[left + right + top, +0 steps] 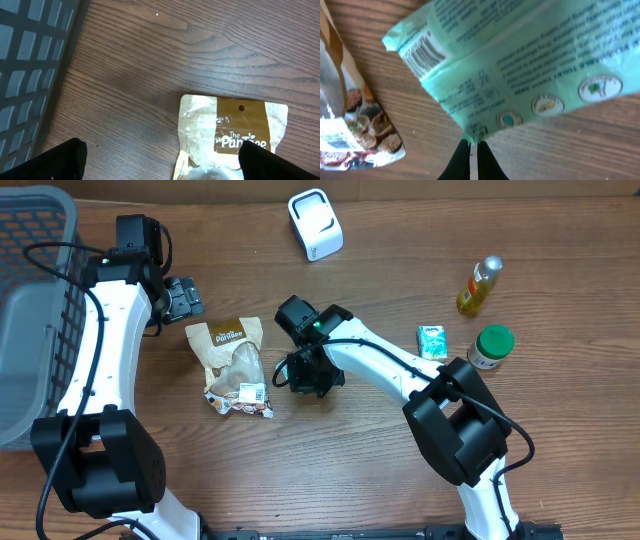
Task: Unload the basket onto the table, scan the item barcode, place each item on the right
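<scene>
While the left end effector hangs spread above the brown pouch toward the surface's left edge, the right end effector is pressed together on the rim of the green packet. The packet sits mid-surface, directly ahead of those fingers, long axis crosswise, barcode at one corner. The scanner stands by the far edge, nearer the right arm. Judgement: carry toward it.
</scene>
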{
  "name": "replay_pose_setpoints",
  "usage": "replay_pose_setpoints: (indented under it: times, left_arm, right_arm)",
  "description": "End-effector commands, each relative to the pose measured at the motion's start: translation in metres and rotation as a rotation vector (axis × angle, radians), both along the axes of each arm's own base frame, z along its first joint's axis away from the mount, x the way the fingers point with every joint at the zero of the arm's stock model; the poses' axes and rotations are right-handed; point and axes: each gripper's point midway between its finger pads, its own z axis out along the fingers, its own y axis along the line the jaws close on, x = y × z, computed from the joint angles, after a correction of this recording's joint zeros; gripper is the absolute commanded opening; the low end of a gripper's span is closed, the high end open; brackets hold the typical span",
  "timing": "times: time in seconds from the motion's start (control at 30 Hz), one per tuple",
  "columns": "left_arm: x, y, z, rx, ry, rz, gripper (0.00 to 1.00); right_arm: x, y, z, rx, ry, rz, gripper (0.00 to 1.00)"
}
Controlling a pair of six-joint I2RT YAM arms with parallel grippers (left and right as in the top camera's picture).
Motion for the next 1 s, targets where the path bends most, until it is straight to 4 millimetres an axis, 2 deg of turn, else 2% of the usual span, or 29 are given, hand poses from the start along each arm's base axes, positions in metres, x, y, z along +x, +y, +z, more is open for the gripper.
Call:
replay_pose_setpoints:
  times: [0.0,0.13,0.33,0.5,0.57,0.6,0.7,0.77,0.8,0.83,0.97]
  left_arm:
    - [0.002,-0.001,0.010,0.015,-0.024,-0.008,1.00]
    - [0.002,-0.001,0.010,0.015,-0.024,-0.008,0.99]
    - [0.002,-0.001,0.010,0.015,-0.024,-0.008,0.99]
    - [0.002,-0.001,0.010,0.015,-0.024,-0.008,1.00]
    - [0.002,-0.001,0.010,0.015,-0.024,-0.008,1.00]
    - [0.002,-0.001,0.010,0.015,-0.024,-0.008,1.00]
    - [0.002,-0.001,0.010,0.015,-0.024,-0.007,1.00]
    - [0.002,-0.001,0.010,0.015,-0.024,-0.008,1.00]
    - [0.002,-0.001,0.010,0.015,-0.024,-0.008,1.00]
    - [0.002,-0.001,0.010,0.015,-0.024,-0.008,1.00]
    - [0.002,-0.001,0.010,0.015,-0.024,-0.008,1.00]
  right_arm:
    - [0.000,-0.006,0.003,-0.009,-0.032,-0.005,0.04]
    - [0.000,-0.006,-0.003,-0.005,-0.037,-0.005,0.04]
    - [0.028,0.020,0.005,0.102,-0.155,-0.007,0.06]
    - [0.046,0.031,0.016,0.163,-0.218,-0.008,0.24]
    - [0.057,0.031,0.030,0.185,-0.244,-0.024,0.31]
    - [0.065,0.029,0.044,0.202,-0.258,-0.038,0.33]
    - [0.084,0.012,0.077,0.224,-0.299,-0.088,0.39]
    - [0.094,-0.006,0.090,0.225,-0.312,-0.130,0.45]
    - [0.097,-0.015,0.092,0.217,-0.308,-0.148,0.48]
    - [0.100,-0.032,0.090,0.194,-0.285,-0.184,0.52]
    - [0.096,-0.075,0.073,0.124,-0.194,-0.259,0.66]
